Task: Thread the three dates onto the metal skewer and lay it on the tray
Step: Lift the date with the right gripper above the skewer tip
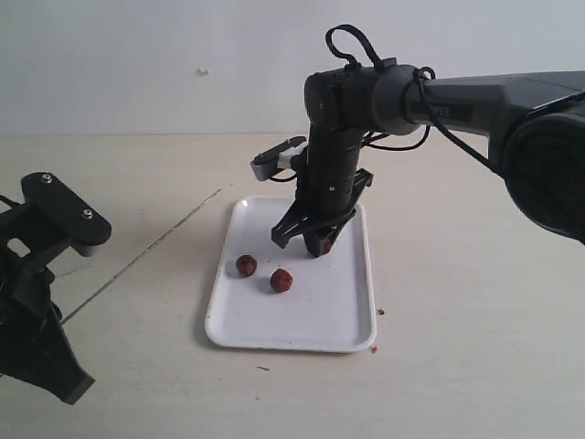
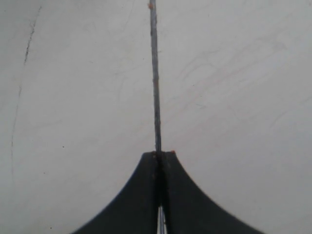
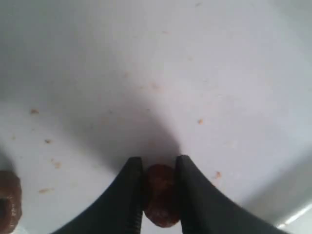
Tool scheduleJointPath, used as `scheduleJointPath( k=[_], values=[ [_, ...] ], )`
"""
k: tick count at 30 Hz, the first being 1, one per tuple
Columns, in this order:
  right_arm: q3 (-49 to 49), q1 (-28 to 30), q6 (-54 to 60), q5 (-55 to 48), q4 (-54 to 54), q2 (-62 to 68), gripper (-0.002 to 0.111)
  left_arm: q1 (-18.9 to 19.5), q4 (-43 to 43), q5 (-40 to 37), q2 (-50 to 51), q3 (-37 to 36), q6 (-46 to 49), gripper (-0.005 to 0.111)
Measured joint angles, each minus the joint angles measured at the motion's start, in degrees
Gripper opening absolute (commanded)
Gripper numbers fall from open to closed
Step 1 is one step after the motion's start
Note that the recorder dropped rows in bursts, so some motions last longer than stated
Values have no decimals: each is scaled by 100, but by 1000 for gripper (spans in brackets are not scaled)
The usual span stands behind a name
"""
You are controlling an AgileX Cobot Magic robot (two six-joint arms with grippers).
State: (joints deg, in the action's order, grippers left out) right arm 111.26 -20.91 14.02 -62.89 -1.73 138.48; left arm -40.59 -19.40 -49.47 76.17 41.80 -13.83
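Dates (image 1: 281, 280) are all unthreaded: your right end effector (image 3: 158, 168) clamps one date (image 3: 160, 195) at the mid-counter tray (image 1: 302, 338), two dates (image 1: 246, 265) lie loose there, and your left end effector (image 2: 158, 155) pinches the metal skewer (image 2: 155, 97) toward the counter's left edge.

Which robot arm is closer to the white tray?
Right. The right end effector is over the tray, shut on a date. The left end effector is off the tray, over the table, gripping the skewer.
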Motion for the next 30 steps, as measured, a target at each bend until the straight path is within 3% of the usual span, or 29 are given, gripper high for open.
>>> scheduleJointPath(
  k=[5,17,30],
  values=[
    [278,0,-585,-18,496,-183,23,0,148,161,0,0,-485,0],
    [671,73,-1676,417,526,-612,23,0,937,1702,366,-188,-582,0],
    [671,433,-1728,1100,-1578,-688,23,0,987,3542,1284,-592,-1047,0]
  ],
)
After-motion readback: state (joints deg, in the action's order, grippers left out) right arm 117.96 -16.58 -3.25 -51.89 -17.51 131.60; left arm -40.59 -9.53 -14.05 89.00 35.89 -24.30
